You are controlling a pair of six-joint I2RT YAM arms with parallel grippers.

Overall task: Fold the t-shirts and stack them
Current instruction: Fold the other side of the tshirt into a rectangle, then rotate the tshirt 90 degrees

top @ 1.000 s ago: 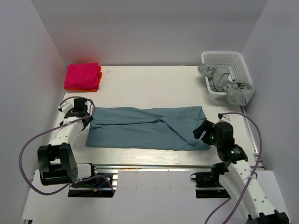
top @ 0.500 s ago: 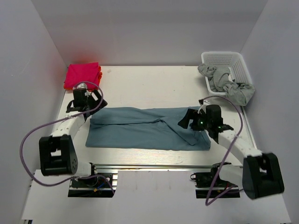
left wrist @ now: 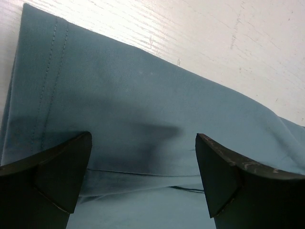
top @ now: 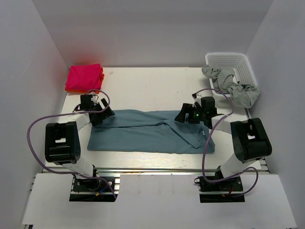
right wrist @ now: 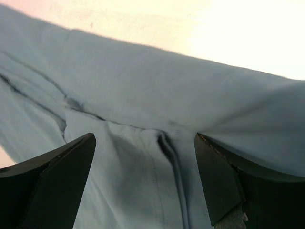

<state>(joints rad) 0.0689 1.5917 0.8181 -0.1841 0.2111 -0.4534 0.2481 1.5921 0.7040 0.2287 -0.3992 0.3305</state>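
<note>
Left gripper [top: 102,116] and right gripper [top: 183,117]: both spread wide, nothing pinched, hanging low over the far edge of the teal shirt [top: 143,132], one toward each end. Lies flat mid-table, long axis running left to right. Probably calls for an end-to-end fold, with each arm nearest its own end.
</note>
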